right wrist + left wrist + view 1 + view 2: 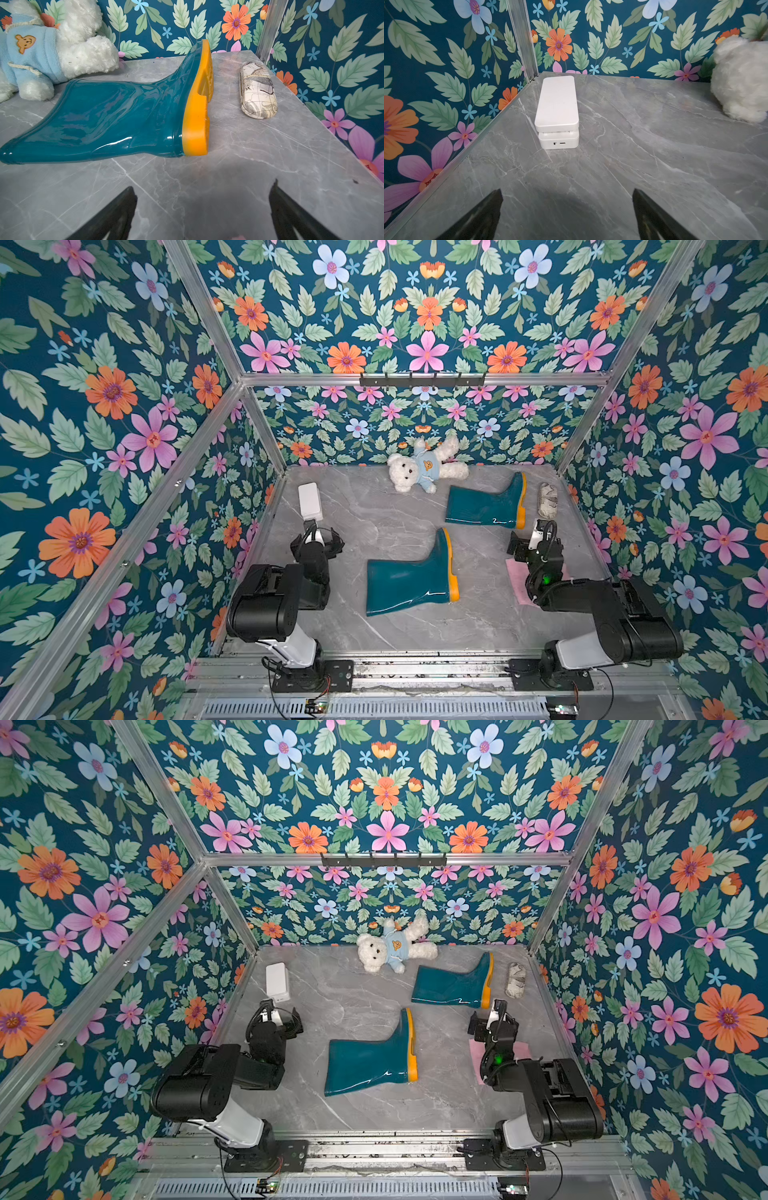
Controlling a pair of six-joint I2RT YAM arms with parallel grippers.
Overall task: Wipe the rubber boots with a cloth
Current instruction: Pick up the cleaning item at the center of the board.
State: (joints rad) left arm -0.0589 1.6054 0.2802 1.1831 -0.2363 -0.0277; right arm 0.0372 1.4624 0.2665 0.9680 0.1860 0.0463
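Gaping empty, left pincer (567,191) faces white box (557,110); right pincer (203,185) faces a boot (104,118), arm overlapping cloth (514,572).

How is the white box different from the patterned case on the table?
The white box is plain with flat faces; the patterned case is rounded, cream with grey print. The box sits ahead of the left gripper; the case lies beside the orange sole of the far boot. Both lie flat and untouched.

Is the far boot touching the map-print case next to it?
Apart. The right wrist view shows a bare strip of table running between the orange sole of the far boot and the map-print case.
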